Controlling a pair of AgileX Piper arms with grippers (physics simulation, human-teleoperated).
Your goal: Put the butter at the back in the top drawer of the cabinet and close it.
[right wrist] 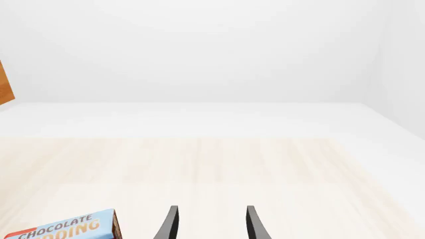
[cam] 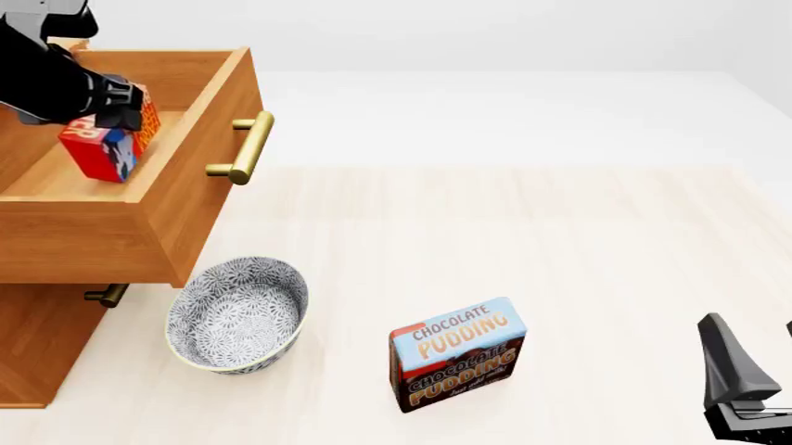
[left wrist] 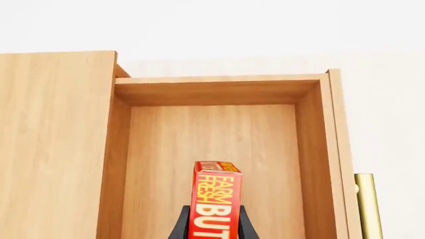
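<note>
The butter (cam: 109,146) sits pinched in our left gripper (cam: 114,109), held inside the pulled-out top drawer (cam: 185,199), and we cannot tell whether it touches the drawer floor.

Taking things by size, the cabinet (cam: 37,352) comes first: it fills the left side of the front view, orange-brown wood, with a lower brass handle (cam: 107,296) peeking out under the open drawer. The top drawer juts toward the middle of the table (cam: 594,269), its bar handle (cam: 248,148) on the front panel; in the left wrist view we look into its bare wooden inside.

Next is the bowl (cam: 237,315), white with a grey pattern, resting on the table just in front of the cabinet, below the drawer's front. Beside it stands the pudding box (cam: 458,354), upright and a little turned, well apart from the cabinet.

In the left wrist view the butter stands on edge between our black fingers (left wrist: 180,226), which press its left and right sides.

Our right gripper (right wrist: 209,224) hangs low at the near right of the table, fingers spread with nothing between them, the pudding box off to one side.
</note>
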